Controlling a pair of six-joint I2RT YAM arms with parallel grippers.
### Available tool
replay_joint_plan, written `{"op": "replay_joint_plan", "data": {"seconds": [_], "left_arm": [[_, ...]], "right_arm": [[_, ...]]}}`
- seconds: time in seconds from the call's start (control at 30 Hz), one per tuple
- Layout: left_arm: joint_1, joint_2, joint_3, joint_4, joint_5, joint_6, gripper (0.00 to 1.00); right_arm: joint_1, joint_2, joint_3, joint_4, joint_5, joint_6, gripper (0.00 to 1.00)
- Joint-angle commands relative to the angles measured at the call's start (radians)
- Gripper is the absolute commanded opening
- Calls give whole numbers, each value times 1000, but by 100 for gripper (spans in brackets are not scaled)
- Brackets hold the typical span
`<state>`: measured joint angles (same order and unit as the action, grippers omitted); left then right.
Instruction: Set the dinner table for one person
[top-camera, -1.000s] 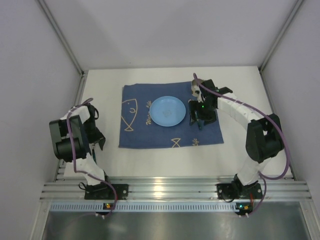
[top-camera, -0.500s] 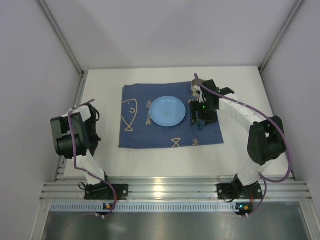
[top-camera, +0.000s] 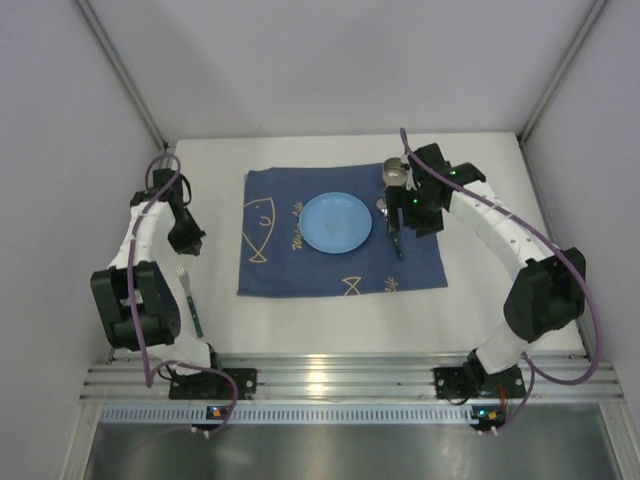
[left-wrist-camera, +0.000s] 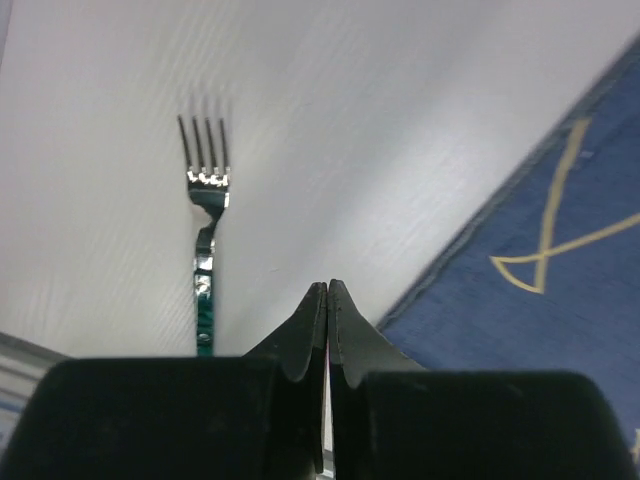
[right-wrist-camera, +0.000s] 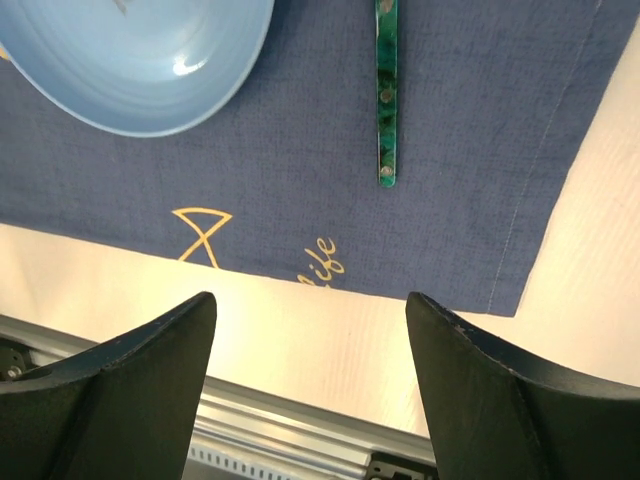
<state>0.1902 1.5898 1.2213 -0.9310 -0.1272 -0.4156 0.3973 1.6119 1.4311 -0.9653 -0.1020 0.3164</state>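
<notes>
Now the left gripper (left-wrist-camera: 327, 300) hangs pinched fully closed with nothing between its tips, low over the dinner table (top-camera: 300, 318), which fills the floor between the grey walls. It is close to the tabletop's left edge, where a fork (left-wrist-camera: 205, 230) lies on bare white, apart from the blue fish-print mat (top-camera: 290, 265). The right gripper (right-wrist-camera: 310, 385) is spread wide and empty above the mat's right side, where a green-handled utensil (right-wrist-camera: 385, 90) lies just beside the light blue plate (top-camera: 336, 222).
</notes>
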Motion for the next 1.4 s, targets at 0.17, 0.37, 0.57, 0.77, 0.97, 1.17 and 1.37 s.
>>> {"op": "replay_joint_plan", "data": {"seconds": [0.17, 0.37, 0.57, 0.77, 0.97, 1.17, 1.37], "left_arm": [[-72, -105, 75, -31, -38, 23, 11], [-12, -123, -141, 72, -63, 35, 79], [24, -42, -241, 156, 46, -15, 81], [104, -5, -310, 257, 74, -20, 80], [153, -30, -328, 284, 81, -9, 77], [153, -53, -339, 276, 60, -3, 75], [155, 84, -318, 258, 60, -11, 64]], "right_arm": [[6, -64, 143, -108, 39, 10, 82], [5, -151, 17, -98, 39, 33, 83], [5, -191, -40, -128, 33, 24, 83], [6, -167, -5, -162, 24, 21, 84], [5, -150, 15, -185, 39, 3, 83], [6, -135, 26, -184, 38, 6, 83], [6, -121, 40, -182, 39, 9, 83]]}}
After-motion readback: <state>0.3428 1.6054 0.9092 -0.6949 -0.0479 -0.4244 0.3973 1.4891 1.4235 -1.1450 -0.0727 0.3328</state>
